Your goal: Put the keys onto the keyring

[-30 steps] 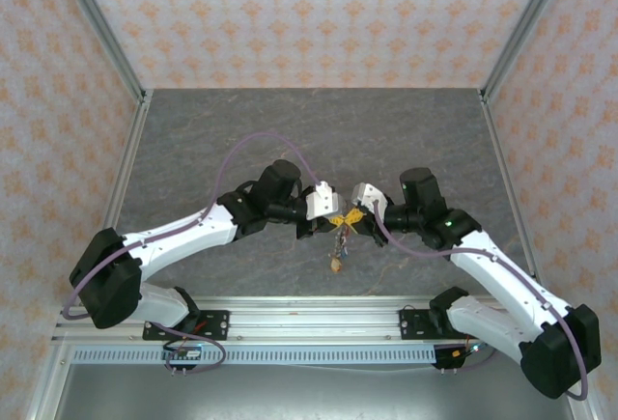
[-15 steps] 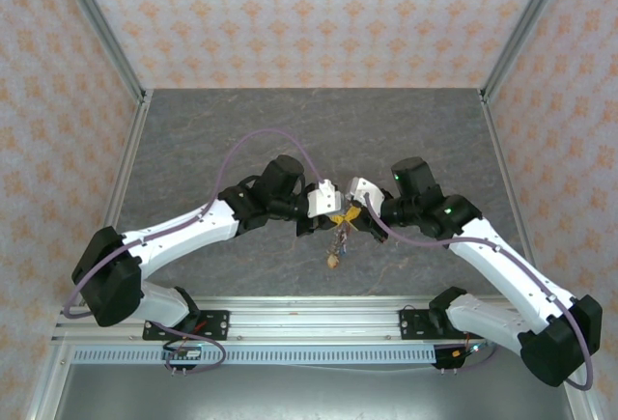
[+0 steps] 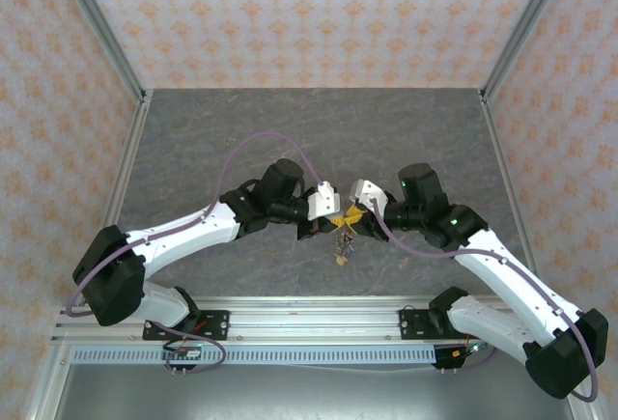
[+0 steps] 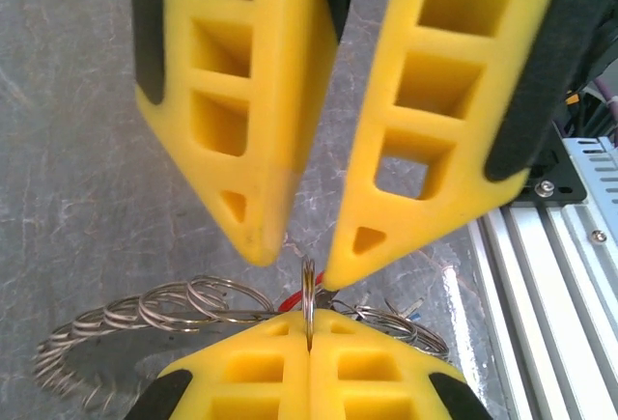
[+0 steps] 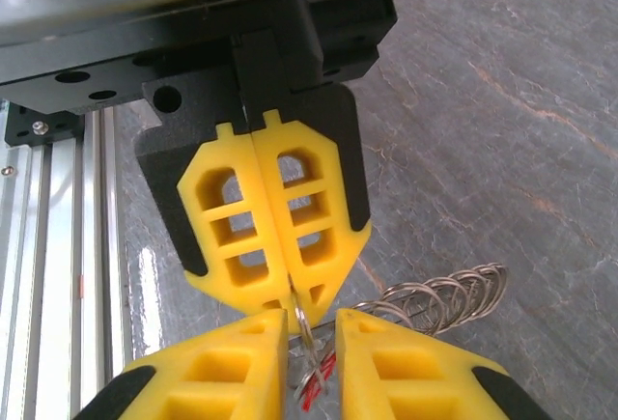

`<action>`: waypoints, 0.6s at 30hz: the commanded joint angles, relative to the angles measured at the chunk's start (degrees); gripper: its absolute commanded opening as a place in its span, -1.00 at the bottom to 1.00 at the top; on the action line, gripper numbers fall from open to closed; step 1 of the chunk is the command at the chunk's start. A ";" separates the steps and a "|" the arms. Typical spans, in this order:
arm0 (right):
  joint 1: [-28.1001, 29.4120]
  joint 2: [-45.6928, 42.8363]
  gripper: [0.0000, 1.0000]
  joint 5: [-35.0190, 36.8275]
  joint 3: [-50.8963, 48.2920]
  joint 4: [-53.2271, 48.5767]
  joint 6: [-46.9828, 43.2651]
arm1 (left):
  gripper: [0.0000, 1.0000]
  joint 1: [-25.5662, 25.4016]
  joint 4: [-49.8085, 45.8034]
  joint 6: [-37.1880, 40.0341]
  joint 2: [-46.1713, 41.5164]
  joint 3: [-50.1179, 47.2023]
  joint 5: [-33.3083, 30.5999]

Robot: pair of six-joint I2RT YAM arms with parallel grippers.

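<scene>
Two robot arms are brought tip to tip above the grey bench, toward its near edge and about midway between its left and right edges. The left gripper is clenched, its yellow fingers pressed flat together on a thin metal loop that is seen edge-on and stands upright out of the fingertips. The right gripper is presented from the opposite side with its jaws parted by a narrow gap. The same loop is straddled by its fingers rather than clamped, and bare space is left on either side of the wire. The keyring, a coil-rimmed band of grey wire, is carried in the air with the loop, curving away to one side of the closed fingertips and reappearing on the other; whether loop and coil are one piece cannot be told. The keys are seen from above as a small dangling cluster just below the meeting fingertips, clear of the bench surface, with a yellowish piece lowest. In the right wrist view a scrap of red is glimpsed between the parted fingers.
</scene>
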 commanded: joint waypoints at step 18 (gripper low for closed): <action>-4.46 -0.58 -0.89 -9.61 -7.02 12.72 5.56 | -0.99 0.96 7.85 -3.32 -2.49 -1.31 3.78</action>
